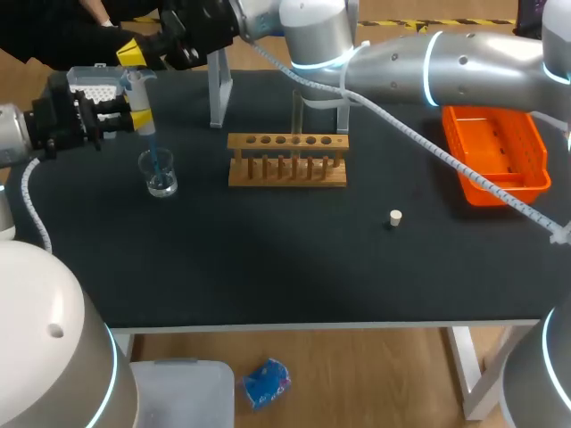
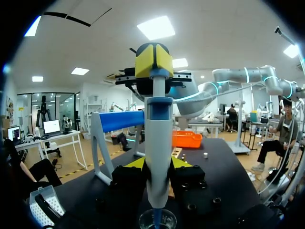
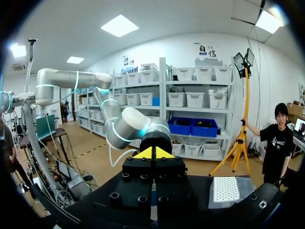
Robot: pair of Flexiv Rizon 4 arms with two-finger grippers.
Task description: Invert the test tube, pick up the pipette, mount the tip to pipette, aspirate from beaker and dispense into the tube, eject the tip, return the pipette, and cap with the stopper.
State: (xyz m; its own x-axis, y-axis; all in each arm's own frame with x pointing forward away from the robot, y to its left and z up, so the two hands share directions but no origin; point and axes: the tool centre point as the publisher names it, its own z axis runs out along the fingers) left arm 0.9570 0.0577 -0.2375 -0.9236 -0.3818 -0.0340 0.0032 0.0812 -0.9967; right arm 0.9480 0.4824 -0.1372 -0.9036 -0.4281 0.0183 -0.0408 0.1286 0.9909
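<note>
Left gripper (image 2: 157, 164): fingers (image 2: 135, 164) clamped on the pipette (image 2: 158, 138) body from both sides, holding it upright. Right gripper (image 2: 153, 59): fingers together, sitting on top of the plunger, arm reaching in across the worktop (image 1: 268, 259).

The blue tip (image 1: 153, 159) is mounted and dips into the beaker (image 1: 159, 176). Can't tell how deep it sits in the liquid.

Step in hand, my read: aspirate from the beaker. Can't tell whether the plunger is pressed or released.

- Rack (image 1: 287, 162) is at 3 o'clock of the beaker. The test tube (image 1: 297, 111) stands upright in it, at about 2 o'clock.
- Stopper (image 1: 395, 218) lies loose at 4 o'clock of the rack, well apart from it.
- Pipette stand (image 1: 217, 89) is at 1 o'clock of the beaker.

Next move needs:
- a slow plunger release with the tip kept submerged;
- both arms lifting straight up together to clear the beaker rim;
- a traverse toward 2 o'clock, keeping the pipette vertical and the tip centred over the narrow tube mouth before dispensing.
</note>
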